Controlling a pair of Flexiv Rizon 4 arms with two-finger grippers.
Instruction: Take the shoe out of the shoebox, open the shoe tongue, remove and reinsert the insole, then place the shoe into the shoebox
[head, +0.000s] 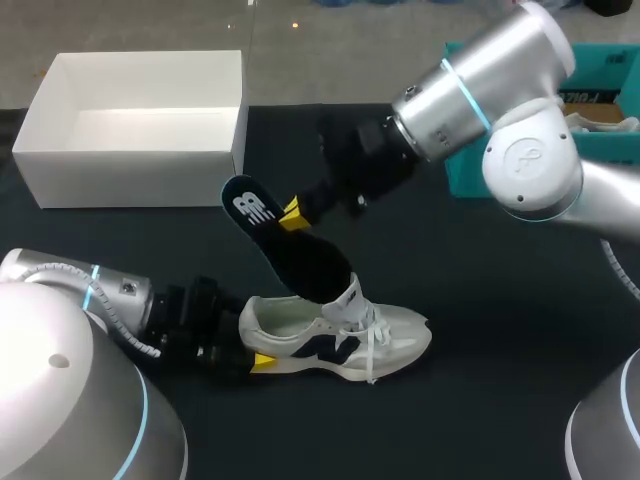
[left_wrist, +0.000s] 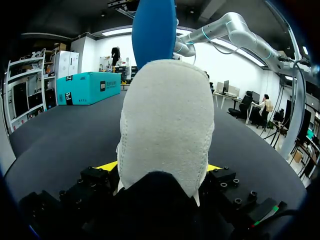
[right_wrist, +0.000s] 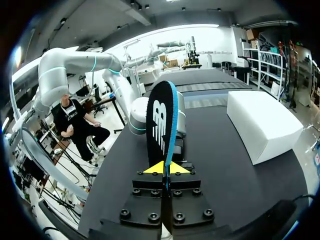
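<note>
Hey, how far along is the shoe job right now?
Done: the shoe is out of the shoebox. In hand: left pincer grips its heel; right pincer holds the insole, one end in the shoe's opening, leaving or returning I cannot tell. Left: boxing the shoe.

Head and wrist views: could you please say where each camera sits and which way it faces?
Head view: above and behind, looking down on the table; left arm and right arm show.
Left wrist view: on the left arm, facing the heel of the shoe in the left gripper.
Right wrist view: on the right arm, facing the insole in the right gripper.
Shared: both wrist views show the insole; head and right wrist, the shoebox.
</note>
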